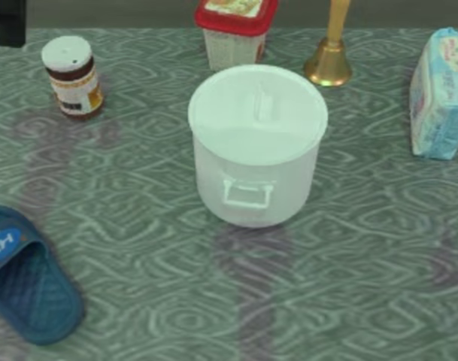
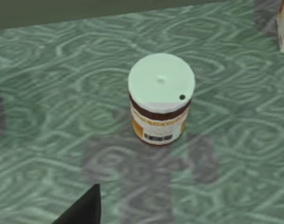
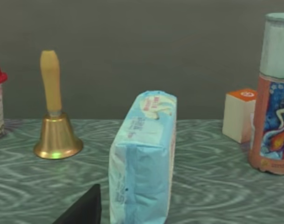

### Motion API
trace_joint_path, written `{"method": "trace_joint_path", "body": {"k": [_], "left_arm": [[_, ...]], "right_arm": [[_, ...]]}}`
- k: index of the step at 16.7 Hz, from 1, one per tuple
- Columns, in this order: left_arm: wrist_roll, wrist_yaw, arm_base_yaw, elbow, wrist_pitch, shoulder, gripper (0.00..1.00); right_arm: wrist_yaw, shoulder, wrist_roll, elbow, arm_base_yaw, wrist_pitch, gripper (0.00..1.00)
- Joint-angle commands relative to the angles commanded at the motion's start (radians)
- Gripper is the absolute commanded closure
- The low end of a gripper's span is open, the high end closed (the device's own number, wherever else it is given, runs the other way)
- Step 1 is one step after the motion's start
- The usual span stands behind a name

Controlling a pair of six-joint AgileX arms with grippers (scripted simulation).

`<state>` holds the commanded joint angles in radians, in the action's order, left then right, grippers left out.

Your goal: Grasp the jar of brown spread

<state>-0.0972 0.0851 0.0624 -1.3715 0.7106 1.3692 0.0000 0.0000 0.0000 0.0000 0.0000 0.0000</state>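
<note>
The jar of brown spread stands upright at the table's far left, with a round white lid, dark brown contents and a white-and-orange label. In the left wrist view the jar sits ahead of and below my left gripper, apart from it. Only one dark finger shows at the picture's edge, nothing is held, and the jaws stand open. My right gripper hovers at the table's right side, open, with one dark finger beside the blue pack. A dark part of my left gripper appears in the top view's far left corner.
A large white lidded pot fills the table's middle. Behind it stand a red-lidded tub and a brass bell. A blue pack lies at the right, a blue slipper at the front left. A tall printed can and an orange-topped box show in the right wrist view.
</note>
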Motion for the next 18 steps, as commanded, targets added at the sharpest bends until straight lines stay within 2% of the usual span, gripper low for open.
{"method": "trace_joint_path", "body": {"k": [6,10,14,18], "left_arm": [[-0.033,-0.005,0.005,-0.598,0.265,0.562,0.0],[-0.047,-0.016,0.004,-0.908,0.412,0.882,0.0],[-0.056,-0.027,0.001,-1.108,0.515,1.107,0.0],[-0.059,-0.031,0.0,-1.174,0.552,1.187,0.0]], "right_arm": [[0.0,0.0,0.0,0.0,0.0,0.0,0.0],[0.0,0.0,0.0,0.0,0.0,0.0,0.0],[0.0,0.0,0.0,0.0,0.0,0.0,0.0],[0.0,0.0,0.0,0.0,0.0,0.0,0.0]]}}
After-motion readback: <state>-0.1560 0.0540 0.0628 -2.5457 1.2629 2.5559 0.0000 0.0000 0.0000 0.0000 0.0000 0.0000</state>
